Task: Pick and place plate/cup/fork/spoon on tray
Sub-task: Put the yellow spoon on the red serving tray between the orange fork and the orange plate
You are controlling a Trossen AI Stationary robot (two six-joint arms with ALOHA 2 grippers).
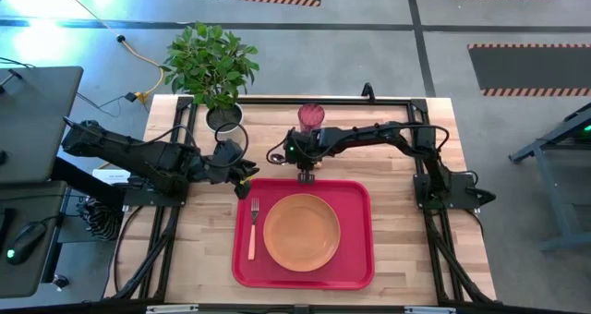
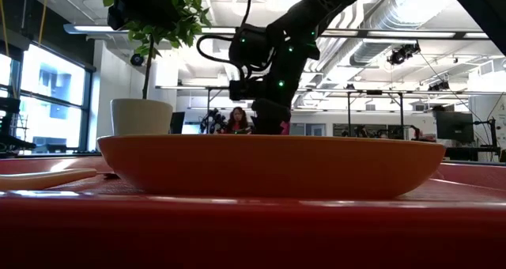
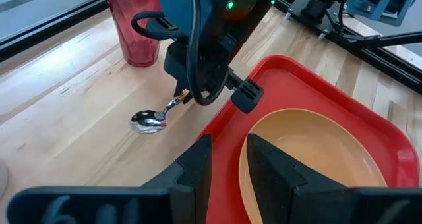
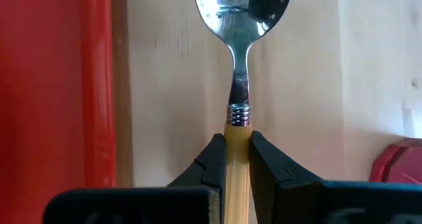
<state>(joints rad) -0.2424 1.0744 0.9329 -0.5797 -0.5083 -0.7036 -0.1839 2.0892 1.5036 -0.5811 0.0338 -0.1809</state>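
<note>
The red tray (image 1: 360, 259) lies at the table's near middle. The orange plate (image 1: 301, 232) sits on it, with the fork (image 1: 252, 226) on the tray to the plate's left. The pink cup (image 1: 311, 116) stands upright on the table near the far edge. My right gripper (image 1: 305, 173) is just beyond the tray's far rim, shut on the spoon (image 3: 155, 117). My left gripper (image 1: 246, 180) is at the tray's far left corner, empty, its fingers a narrow gap apart (image 3: 227, 161). My right gripper pinches the spoon's orange handle (image 4: 236, 141) between its two fingers, close to the metal neck. The fingers come from above, slanting down, and lie along the handle. The silver bowl (image 3: 148, 122) points away from the fingers, down at the table beside the tray; whether it touches the wood I cannot tell.
A potted plant in a white pot (image 1: 224, 118) stands at the far left of the table, left of the cup. Bare wood lies to the tray's left and right. A black frame runs around the table (image 1: 434, 148). A person shows far off in the room (image 2: 237, 120).
</note>
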